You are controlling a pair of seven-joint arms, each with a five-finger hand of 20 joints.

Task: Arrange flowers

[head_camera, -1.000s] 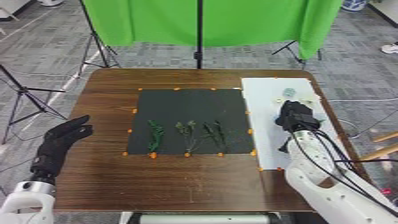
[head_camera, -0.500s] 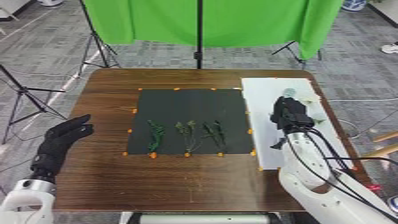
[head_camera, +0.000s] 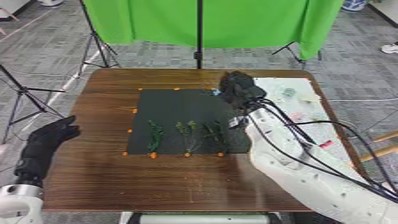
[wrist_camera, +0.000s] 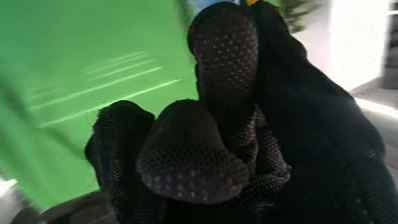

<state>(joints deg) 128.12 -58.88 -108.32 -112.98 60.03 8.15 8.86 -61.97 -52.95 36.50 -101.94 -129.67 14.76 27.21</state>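
"The right hand (head_camera: pixel 240 90) moves left since the earlier frame, off the white sheet (head_camera: pixel 270 84) to the far right part of the black mat (head_camera: pixel 173 105)."

"Anything in it?"

"A small light blue piece (head_camera: pixel 216 91) at its fingertips, pinched between thumb and finger, I'd say."

"And the left hand (head_camera: pixel 51 136)?"

"It shifts left too, by the table's left edge, fingers loose and fairly straight."

"The leafy green sprigs (head_camera: pixel 155 136)?"

"Side by side on the mat's near half. A pale green flower head (head_camera: pixel 289 92) lies on the sheet's far part."
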